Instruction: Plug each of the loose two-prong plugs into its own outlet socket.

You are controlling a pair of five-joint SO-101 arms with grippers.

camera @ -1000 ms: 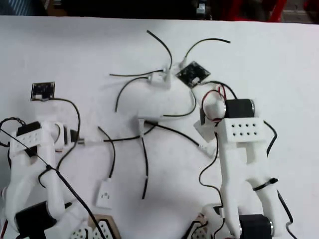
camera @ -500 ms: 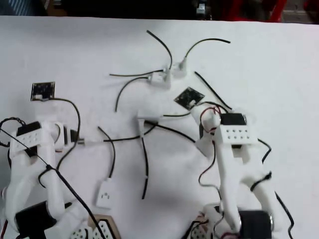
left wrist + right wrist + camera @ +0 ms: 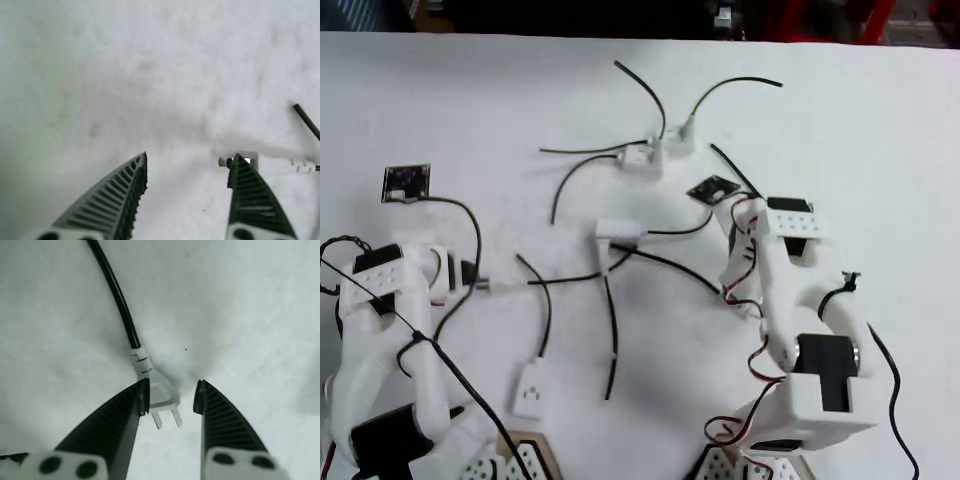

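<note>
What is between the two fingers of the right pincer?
A white two-prong plug on a black cord lies there, seen in the right wrist view.

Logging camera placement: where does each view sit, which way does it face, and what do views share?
High view: fixed above, looking down on the white table; left arm and right arm both show.
Left wrist view: on the left wrist, facing the table past the open left jaws; a white plug lies by one tip.
Right wrist view: on the right wrist, facing the table; the open right jaws flank a two-prong plug on a black cable.
Shared: that black cable also crosses the high view.
</note>
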